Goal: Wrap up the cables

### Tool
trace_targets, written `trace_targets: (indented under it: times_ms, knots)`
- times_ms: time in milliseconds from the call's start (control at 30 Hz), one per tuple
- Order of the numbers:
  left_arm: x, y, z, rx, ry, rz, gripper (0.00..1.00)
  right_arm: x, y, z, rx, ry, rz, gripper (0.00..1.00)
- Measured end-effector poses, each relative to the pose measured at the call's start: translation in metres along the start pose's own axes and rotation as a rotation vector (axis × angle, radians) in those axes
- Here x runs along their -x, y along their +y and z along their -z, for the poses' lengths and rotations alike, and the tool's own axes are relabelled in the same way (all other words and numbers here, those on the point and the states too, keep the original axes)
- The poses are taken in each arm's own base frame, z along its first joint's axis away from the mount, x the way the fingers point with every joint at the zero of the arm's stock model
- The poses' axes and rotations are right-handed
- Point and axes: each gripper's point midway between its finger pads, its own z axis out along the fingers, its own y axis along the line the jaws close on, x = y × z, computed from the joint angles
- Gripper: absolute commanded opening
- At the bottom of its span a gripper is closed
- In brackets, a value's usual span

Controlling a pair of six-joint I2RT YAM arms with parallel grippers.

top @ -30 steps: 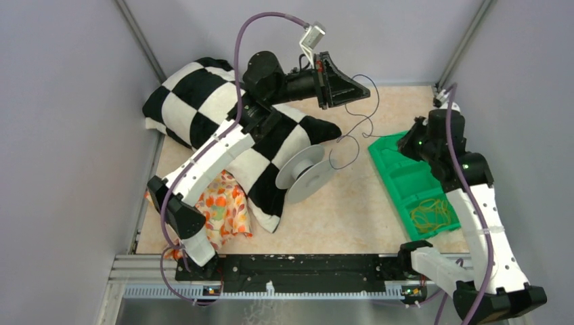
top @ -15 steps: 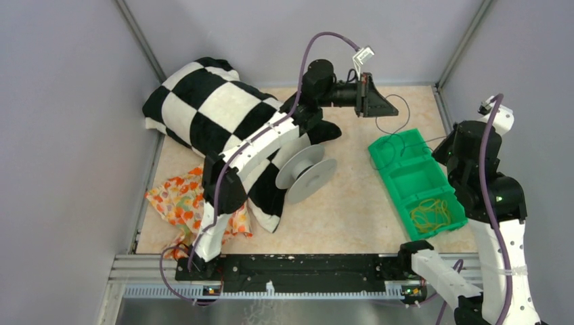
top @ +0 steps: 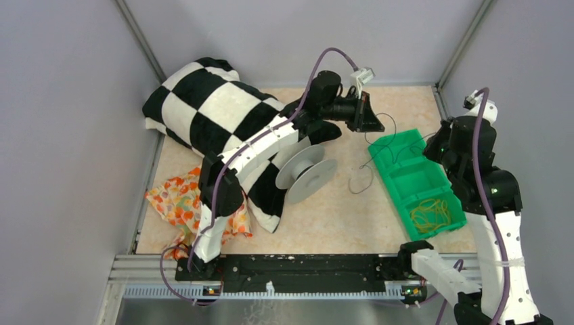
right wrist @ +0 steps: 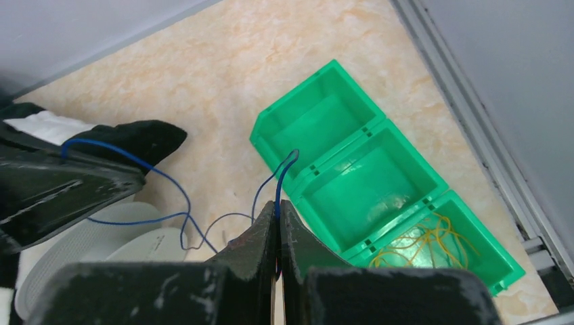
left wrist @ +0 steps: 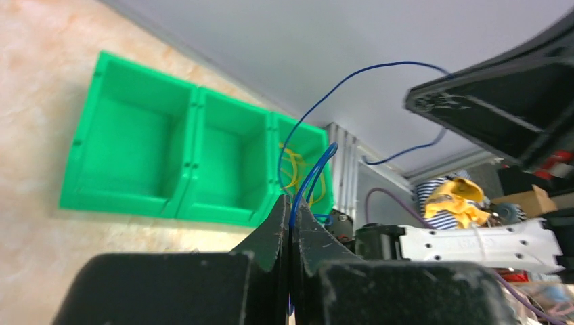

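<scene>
Room: Grey walls closed in a beige marbled table (top: 338,220), with my two arm bases at its 6 o'clock edge.

Cable: My thin dark-blue cable (left wrist: 313,172) hung slack between my two grippers over the 1 to 2 o'clock part of the table. One loop of it drooped low between the spool and the tray, apart from both. I could not tell whether that loop touched the tabletop.

Left gripper: My left gripper (left wrist: 290,213) was reached out towards 1 o'clock, its jaws pressed together. The cable was pinched at their tips and left them as a doubled strand.

Right gripper: My right gripper (right wrist: 278,210) sat at 2 o'clock by the tray's far end. Its jaws were likewise squeezed tight on another stretch of the cable, which rose from the tips in a narrow bend.

Tray: My green three-compartment tray (top: 380,154) lay at 3 o'clock, angled on the table.

Rubber bands: A yellow tangle of rubber bands (top: 430,214) lay in the tray's nearest compartment, towards 4 o'clock.

Spool: My grey spool (top: 308,173) sat tilted at the table's middle, at 9 o'clock from the drooping loop and against the pillow.

Pillow: A black-and-white checked pillow (top: 203,108) filled 10 to 11 o'clock, beneath my left arm.

Cloth: An orange-flowered cloth (top: 177,200) lay at 8 o'clock, by the pillow's near corner.
</scene>
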Motion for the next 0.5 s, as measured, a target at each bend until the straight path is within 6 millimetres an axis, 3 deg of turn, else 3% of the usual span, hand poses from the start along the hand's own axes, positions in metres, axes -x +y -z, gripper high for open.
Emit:
trace_targets:
  times_ms: [33, 100, 167, 233, 333, 500]
  knots:
    - [-0.004, 0.007, 0.000, 0.031, 0.010, 0.000, 0.03, 0.001, 0.003, 0.000, 0.015, 0.000, -0.001, 0.00]
    - [-0.011, 0.017, 0.000, 0.078, 0.025, -0.002, 0.24, 0.001, 0.009, -0.003, 0.043, 0.001, 0.000, 0.00]
    - [-0.017, 0.024, -0.001, 0.109, 0.042, -0.001, 0.53, -0.001, 0.014, -0.006, 0.064, 0.010, 0.002, 0.00]
    - [-0.022, 0.030, -0.003, 0.134, 0.051, -0.003, 0.70, -0.007, 0.019, -0.012, 0.076, 0.038, 0.008, 0.00]
    - [-0.018, 0.042, -0.007, 0.189, 0.044, 0.005, 0.79, -0.016, 0.021, -0.025, 0.061, 0.081, 0.023, 0.00]
    - [-0.001, 0.052, -0.006, 0.254, 0.002, -0.011, 0.81, -0.036, 0.026, -0.055, 0.024, 0.182, 0.059, 0.00]
